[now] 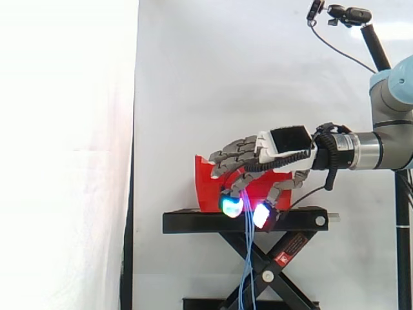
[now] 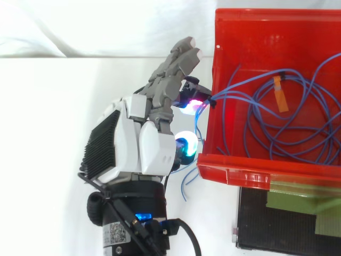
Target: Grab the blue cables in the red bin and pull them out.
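white curtain (image 1: 193, 77) fills the back of my side view, with the red bin (image 2: 277, 32) sitting on the black stand (image 1: 193, 223) in front of it. from above i see most of the blue cables (image 1: 247, 258) lying in loose loops on the bin floor, an orange tag (image 2: 279, 95) wrapped on one strand. a bundle of strands climbs over the bin's open lip and runs straight into the hand (image 1: 271, 147), which sits just outside that lip, off the bin's edge. the fingers are curled downward and clamped on the bundle: the glowing fingertips (image 1: 231, 205), one cyan-green and one white-magenta, sit close together with the strands passing between them. some fingers above reach forward, less bent. below the pads, in the side view, the free ends drop down in front of the stand's scissor legs, near its base.
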